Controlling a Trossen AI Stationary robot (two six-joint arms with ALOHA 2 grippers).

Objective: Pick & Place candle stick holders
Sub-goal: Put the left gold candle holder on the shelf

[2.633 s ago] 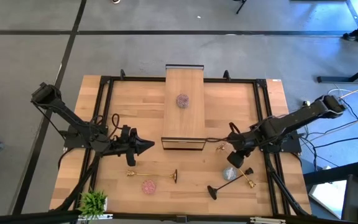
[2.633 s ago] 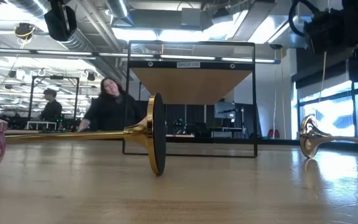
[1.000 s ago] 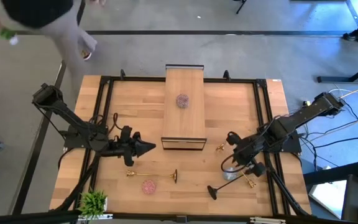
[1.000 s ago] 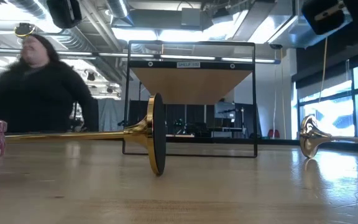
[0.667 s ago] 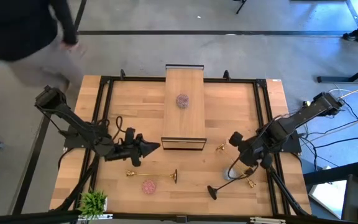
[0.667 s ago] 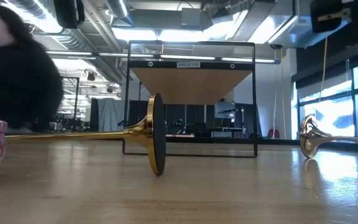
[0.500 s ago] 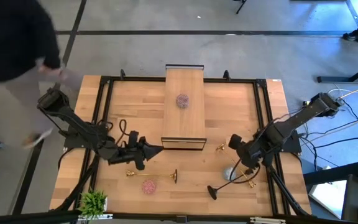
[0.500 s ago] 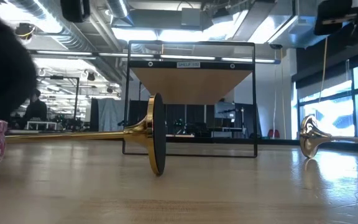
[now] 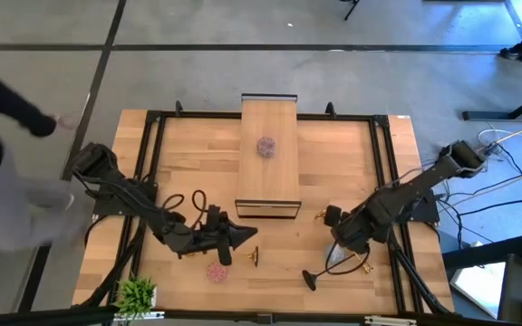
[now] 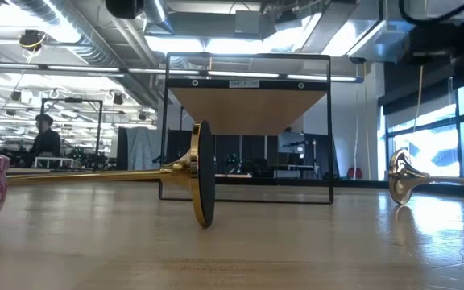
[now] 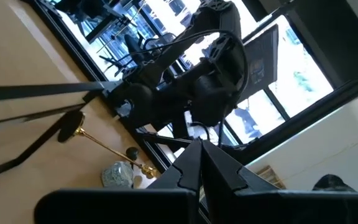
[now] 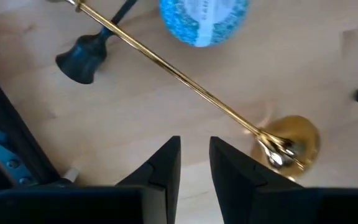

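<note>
My left gripper (image 9: 248, 237) is shut and empty, well above a gold stem holder (image 9: 223, 254) that lies on its side, its dark round base (image 10: 204, 173) on edge. A pink cup (image 9: 216, 270) stands near it. My right gripper (image 12: 194, 155) is open by a narrow gap and points down over the table beside a second gold holder (image 12: 185, 84), which lies on its side. A blue cup (image 12: 204, 18) and a long black holder (image 9: 333, 265) lie close by. A purplish cup (image 9: 266, 146) sits on the wooden plank (image 9: 270, 172).
A small green potted plant (image 9: 136, 294) stands at the near left corner. A small gold piece (image 9: 320, 215) lies by the plank's near end. The plank rests on a black wire frame (image 10: 248, 129). A person's arm (image 9: 7, 109) shows beyond the table's left edge.
My left gripper has gone toward the table's right and near edges, still well above the lying gold holder. My right gripper has turned almost in place, over the blue cup and gold stem. A person has walked past the table's far left corner.
</note>
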